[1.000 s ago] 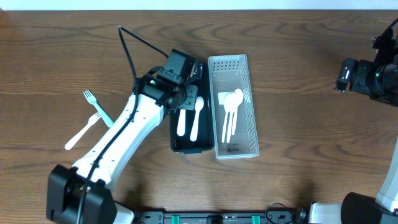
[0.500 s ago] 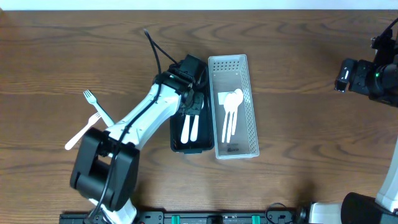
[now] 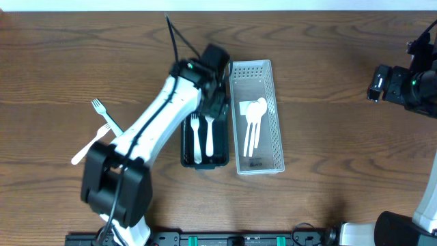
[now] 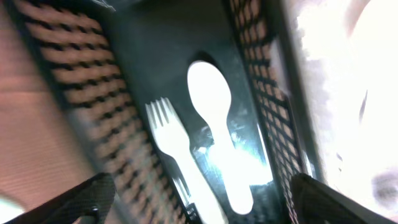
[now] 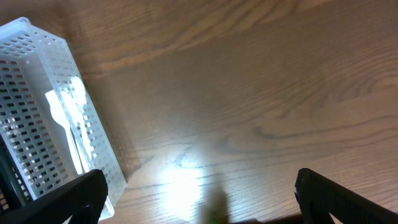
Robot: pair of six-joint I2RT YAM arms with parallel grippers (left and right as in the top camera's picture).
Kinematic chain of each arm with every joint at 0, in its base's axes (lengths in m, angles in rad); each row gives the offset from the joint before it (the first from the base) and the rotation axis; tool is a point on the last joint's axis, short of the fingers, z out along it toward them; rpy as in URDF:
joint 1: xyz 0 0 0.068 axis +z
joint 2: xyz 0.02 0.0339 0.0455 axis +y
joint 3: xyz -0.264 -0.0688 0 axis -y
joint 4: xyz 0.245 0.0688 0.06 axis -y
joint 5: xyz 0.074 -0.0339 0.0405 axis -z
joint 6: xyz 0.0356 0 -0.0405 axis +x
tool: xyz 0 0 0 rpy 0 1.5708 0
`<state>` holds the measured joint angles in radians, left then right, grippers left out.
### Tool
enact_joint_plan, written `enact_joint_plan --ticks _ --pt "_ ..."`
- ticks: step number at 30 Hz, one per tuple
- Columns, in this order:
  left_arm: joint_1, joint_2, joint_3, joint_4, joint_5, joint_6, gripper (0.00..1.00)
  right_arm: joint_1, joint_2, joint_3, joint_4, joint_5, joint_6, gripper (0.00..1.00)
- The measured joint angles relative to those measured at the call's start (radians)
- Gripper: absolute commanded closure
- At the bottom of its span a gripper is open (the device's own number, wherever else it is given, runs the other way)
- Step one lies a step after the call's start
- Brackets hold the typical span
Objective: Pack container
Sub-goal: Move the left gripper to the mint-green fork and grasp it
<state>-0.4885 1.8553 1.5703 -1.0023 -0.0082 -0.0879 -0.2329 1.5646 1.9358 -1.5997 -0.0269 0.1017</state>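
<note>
A black mesh container (image 3: pixel 186 147) stands at the table's middle, with a white fork (image 3: pixel 195 137) and a white spoon (image 3: pixel 208 135) lying in it side by side. My left gripper (image 3: pixel 214 101) hovers over its far end, open, nothing between the fingers. The left wrist view looks down on the fork (image 4: pixel 177 152) and spoon (image 4: pixel 214 118) between the wide-apart jaws of the left gripper (image 4: pixel 202 208). A white perforated container (image 3: pixel 276 137) beside it holds white spoons (image 3: pixel 252 126). My right gripper (image 3: pixel 379 83) is open at the far right, over bare wood (image 5: pixel 199 199).
A teal fork (image 3: pixel 109 119) and a white fork (image 3: pixel 87 147) lie crossed on the wooden table left of the left arm. In the right wrist view the white container (image 5: pixel 31 112) shows at the left edge. The black and white containers stand slightly apart along their long sides.
My left gripper has opened and let go of the white fork, which now lies in the black container. The arm came down a little, and the black container shifted slightly left.
</note>
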Motion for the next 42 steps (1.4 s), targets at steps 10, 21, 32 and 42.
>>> enact_joint_plan --ticks 10,21,32,42 --pt "0.186 -0.239 0.208 -0.163 -0.169 -0.059 0.02 0.0 0.0 0.0 0.001 0.0 0.0 0.01" --pt "0.767 -0.215 0.169 -0.232 -0.097 -0.394 0.02 0.0 0.0 0.0 0.0 0.0 0.0 0.01" --pt "0.84 0.026 0.156 -0.15 -0.034 -0.357 0.02 0.0 0.0 0.0 -0.001 0.0 0.0 0.01" --pt "0.84 0.252 0.155 -0.061 -0.021 -0.357 0.02 0.0 0.0 0.0 -0.011 0.0 -0.001 0.01"
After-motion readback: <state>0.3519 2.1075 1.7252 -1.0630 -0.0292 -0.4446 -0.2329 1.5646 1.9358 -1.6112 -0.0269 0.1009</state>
